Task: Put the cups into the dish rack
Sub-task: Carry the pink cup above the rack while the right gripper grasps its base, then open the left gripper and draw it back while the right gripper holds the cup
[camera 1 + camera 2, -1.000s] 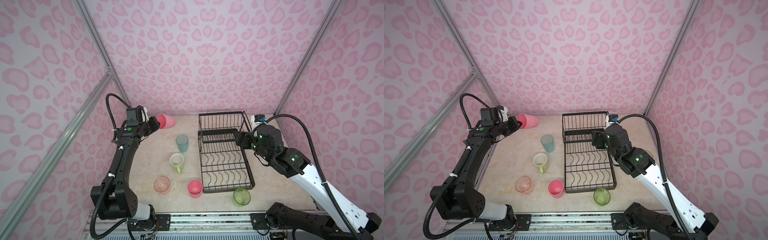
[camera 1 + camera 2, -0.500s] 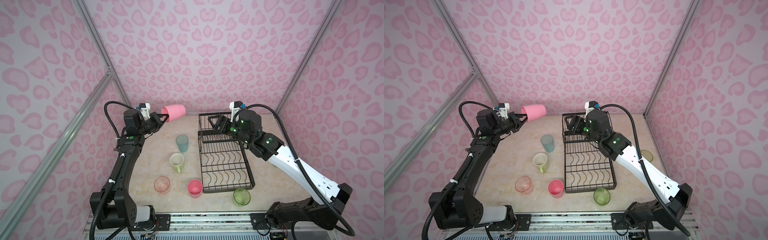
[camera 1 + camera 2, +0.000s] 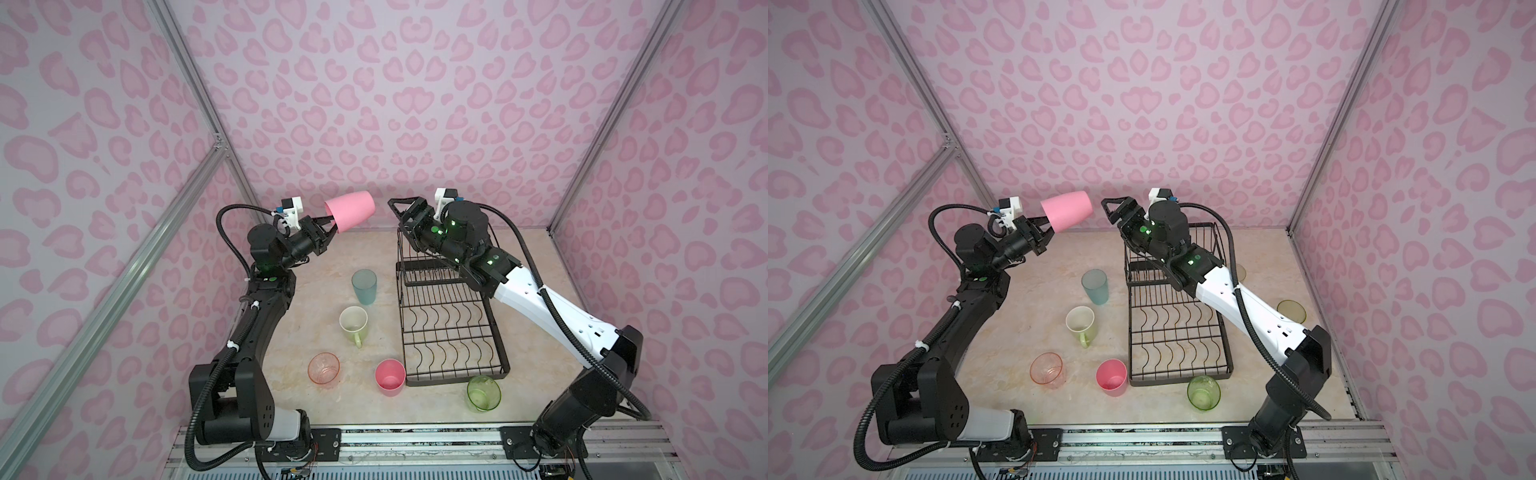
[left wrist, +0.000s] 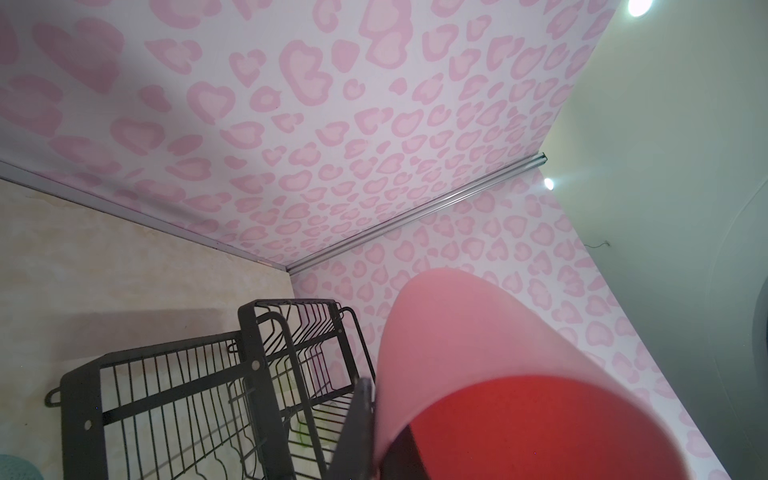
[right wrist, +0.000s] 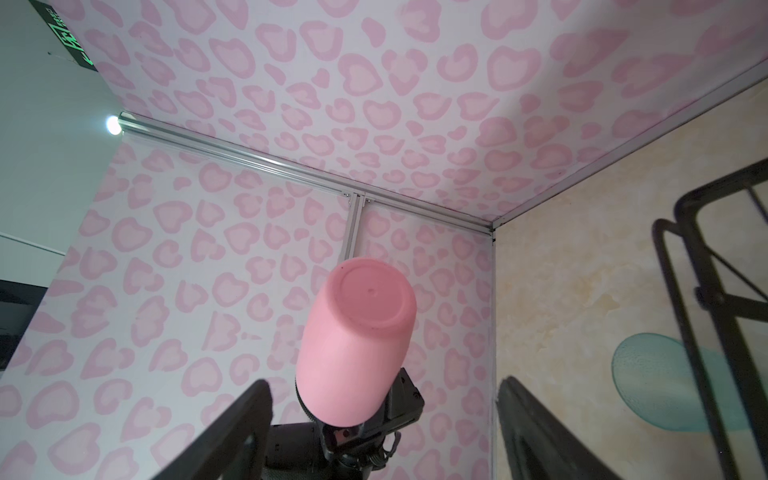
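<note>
- While clamped at its rim by the left gripper [image 3: 330, 226], the pink tumbler [image 3: 351, 210] hangs sideways in the air, its base toward the right gripper [image 3: 397, 216]
- That gripper's fingers stand wide apart, empty, near the raised end of the dish rack [image 3: 457, 378]

High top views, wrist views sharing pink tumbler [image 5: 353, 345]

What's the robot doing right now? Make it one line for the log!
left gripper: shut on pink cup, held up sideways | right gripper: open, empty, facing cup | rack: no cups seen
</note>
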Tool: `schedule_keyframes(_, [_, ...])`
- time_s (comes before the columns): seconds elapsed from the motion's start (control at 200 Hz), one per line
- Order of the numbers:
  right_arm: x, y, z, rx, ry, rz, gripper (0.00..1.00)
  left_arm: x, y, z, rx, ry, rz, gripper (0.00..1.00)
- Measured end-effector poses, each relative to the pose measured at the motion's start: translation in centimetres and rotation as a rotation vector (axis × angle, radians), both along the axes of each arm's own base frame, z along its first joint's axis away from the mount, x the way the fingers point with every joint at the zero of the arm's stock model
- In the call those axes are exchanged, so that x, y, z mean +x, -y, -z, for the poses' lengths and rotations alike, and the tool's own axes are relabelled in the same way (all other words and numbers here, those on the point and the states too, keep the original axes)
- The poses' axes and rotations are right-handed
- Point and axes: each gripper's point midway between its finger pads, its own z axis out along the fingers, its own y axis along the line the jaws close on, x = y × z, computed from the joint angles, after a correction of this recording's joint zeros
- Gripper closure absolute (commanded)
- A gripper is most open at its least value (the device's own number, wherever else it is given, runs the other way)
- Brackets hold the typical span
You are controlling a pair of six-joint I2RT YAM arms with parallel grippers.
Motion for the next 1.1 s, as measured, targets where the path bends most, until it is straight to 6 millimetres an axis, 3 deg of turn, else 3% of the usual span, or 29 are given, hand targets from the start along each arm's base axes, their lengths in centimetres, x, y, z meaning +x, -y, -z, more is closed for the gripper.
schedule_keyframes(0.225, [0.6, -2.7, -1.0, 0.068, -0.044, -0.007, 0.16, 0.0, 1.3, 0.3, -0.024, 0.015, 0.037, 0.97])
schedule_keyframes(0.7, [3.4, -4.7, 2.0, 0.042, -0.129, 0.053, 0.17, -0.4, 3.4, 1.3, -0.041, 0.011, 0.091, 0.97])
schedule_keyframes(0.81, [3.8, -5.0, 2.5, 0.042, -0.137, 0.062, 0.22, -0.3, 3.5, 1.8, -0.042, 0.000, 0.091, 0.96])
schedule_keyframes(0.93, [3.9, -5.2, 2.7, 0.052, -0.145, 0.071, 0.31, -0.2, 3.7, 2.3, -0.041, -0.010, 0.097, 0.89])
schedule_keyframes(1.1, [3.9, -5.1, 3.2, 0.031, -0.139, 0.086, 0.38, 0.0, 3.8, 2.5, -0.038, -0.010, 0.098, 0.65])
